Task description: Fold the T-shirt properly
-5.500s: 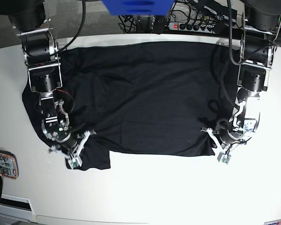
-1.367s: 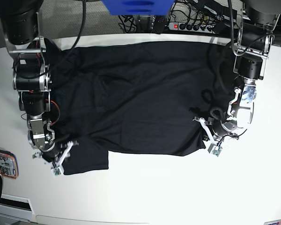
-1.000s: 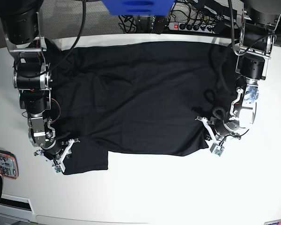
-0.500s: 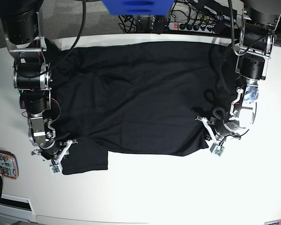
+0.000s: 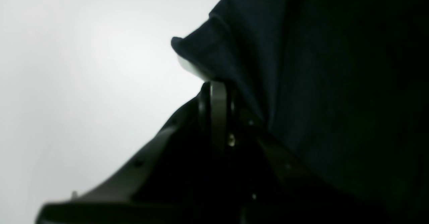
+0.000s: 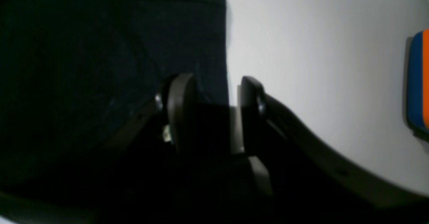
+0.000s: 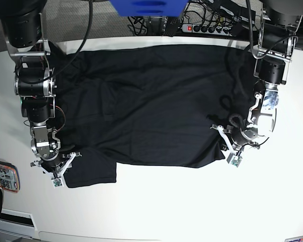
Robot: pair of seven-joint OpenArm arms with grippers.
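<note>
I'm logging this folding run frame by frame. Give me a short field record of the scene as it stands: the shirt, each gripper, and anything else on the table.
garment: black T-shirt, spread flat on the white table
left gripper: shut on the T-shirt's edge, corner lifted
right gripper: fingers apart, astride the shirt's edge at the sleeve
fold: not yet begun
other: orange and blue object at the table's edge

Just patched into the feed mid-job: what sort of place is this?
Likely a robotics lab bench: a white table with a black T-shirt spread on it, a power strip and tangled cables behind.
</note>
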